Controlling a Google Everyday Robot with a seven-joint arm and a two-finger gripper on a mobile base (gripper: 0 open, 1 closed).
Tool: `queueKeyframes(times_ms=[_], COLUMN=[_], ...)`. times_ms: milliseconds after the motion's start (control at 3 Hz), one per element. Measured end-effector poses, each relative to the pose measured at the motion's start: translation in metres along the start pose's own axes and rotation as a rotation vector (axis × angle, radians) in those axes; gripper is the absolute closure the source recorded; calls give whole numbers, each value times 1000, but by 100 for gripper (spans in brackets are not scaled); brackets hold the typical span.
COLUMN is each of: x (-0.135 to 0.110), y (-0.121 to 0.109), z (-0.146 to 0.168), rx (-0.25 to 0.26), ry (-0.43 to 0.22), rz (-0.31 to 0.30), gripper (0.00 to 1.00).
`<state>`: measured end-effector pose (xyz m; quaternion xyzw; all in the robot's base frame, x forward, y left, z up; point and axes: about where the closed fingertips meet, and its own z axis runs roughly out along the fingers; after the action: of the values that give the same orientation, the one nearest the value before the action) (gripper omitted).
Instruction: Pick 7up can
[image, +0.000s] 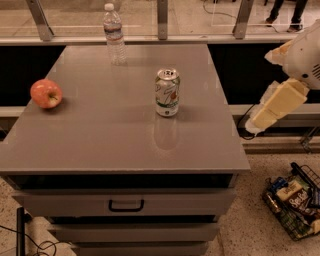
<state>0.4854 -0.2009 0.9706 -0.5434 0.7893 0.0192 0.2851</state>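
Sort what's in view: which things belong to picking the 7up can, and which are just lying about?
Job: 7up can, upright on the table; hand, beyond its right edge, clear of the can.
Lying about: apple, water bottle, floor basket of snacks.

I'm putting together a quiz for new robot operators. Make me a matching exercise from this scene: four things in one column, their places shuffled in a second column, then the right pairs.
Things
1. 7up can
2. apple
3. water bottle
4. gripper

Places
A. standing at the far edge of the tabletop
B. in the air past the tabletop's right edge, touching nothing
C. upright near the tabletop's middle
D. near the tabletop's left edge

Pairs: 1-C, 2-D, 3-A, 4-B
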Motion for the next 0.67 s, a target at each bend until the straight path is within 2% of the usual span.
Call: queueKeyframes(times_ms=[333,667], x=[-10,-32], y=[-18,-25], z=[25,45], rx=[-17,-49], ry=[-191,-363], rz=[72,112], gripper=[0,0])
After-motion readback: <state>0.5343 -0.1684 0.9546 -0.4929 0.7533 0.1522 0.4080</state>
